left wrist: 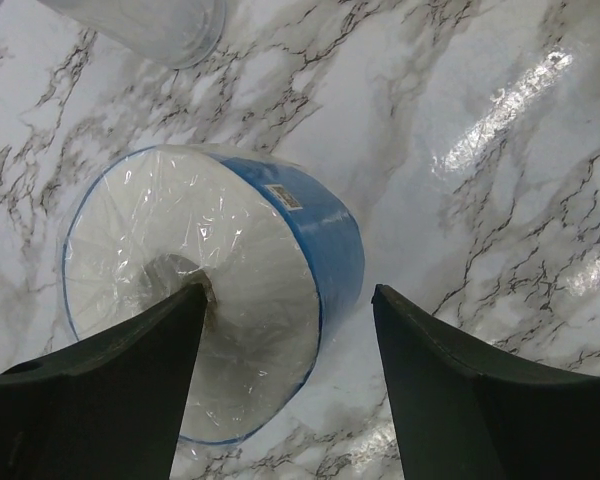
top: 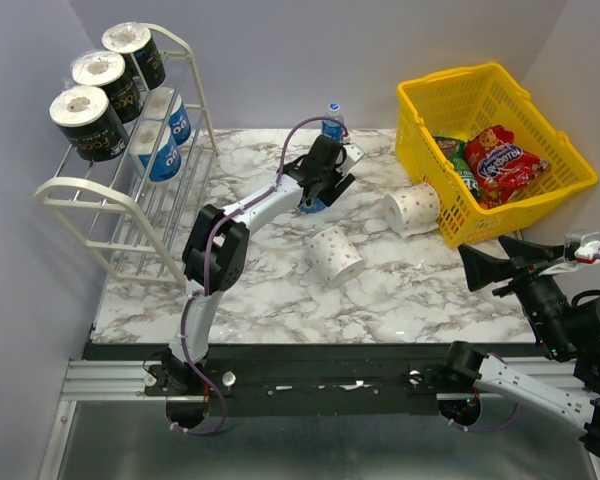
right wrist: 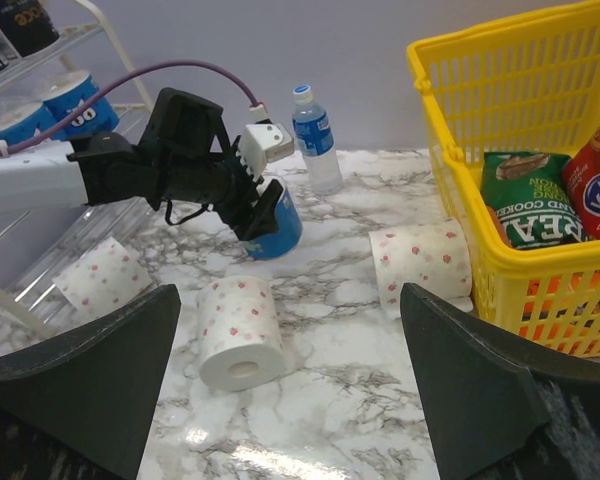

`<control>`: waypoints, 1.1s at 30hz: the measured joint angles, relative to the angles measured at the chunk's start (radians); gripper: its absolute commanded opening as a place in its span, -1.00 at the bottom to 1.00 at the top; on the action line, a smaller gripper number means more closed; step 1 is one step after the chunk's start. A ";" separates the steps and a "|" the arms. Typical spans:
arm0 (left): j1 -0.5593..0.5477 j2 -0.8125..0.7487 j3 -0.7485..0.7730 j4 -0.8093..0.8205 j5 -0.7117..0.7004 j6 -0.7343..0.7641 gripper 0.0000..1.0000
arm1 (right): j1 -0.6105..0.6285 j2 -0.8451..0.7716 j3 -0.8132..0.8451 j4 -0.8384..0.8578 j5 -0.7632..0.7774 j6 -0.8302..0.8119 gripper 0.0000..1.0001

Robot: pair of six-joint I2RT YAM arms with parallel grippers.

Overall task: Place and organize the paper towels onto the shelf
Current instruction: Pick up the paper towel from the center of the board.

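A blue paper towel roll (left wrist: 280,230) lies on the marble table under my left gripper (left wrist: 288,295), which is open. One finger crosses the roll's white end and the other stands clear of its blue side. From above, the left gripper (top: 325,180) hovers over that roll (top: 313,205). Two white dotted rolls (top: 333,255) (top: 412,208) lie further right, and the right wrist view shows a third (right wrist: 100,280) by the shelf. The shelf (top: 90,195) holds three black rolls (top: 87,122) on top and two blue ones (top: 160,150) below. My right gripper (right wrist: 290,300) hangs open and empty at the near right.
A yellow basket (top: 460,80) with snack bags stands at the back right, touching one dotted roll. A small water bottle (top: 332,120) stands just behind the left gripper. The shelf fills the back left corner.
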 measured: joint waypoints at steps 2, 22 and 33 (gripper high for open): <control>0.000 -0.003 0.002 -0.001 -0.009 0.000 0.58 | 0.000 0.000 -0.002 0.001 0.000 0.000 1.00; -0.002 -0.008 0.008 -0.023 -0.104 -0.027 0.42 | 0.000 -0.001 -0.002 0.008 0.000 0.000 1.00; -0.005 -0.008 -0.020 0.008 -0.137 -0.033 0.25 | 0.000 -0.001 0.000 0.008 -0.001 0.001 1.00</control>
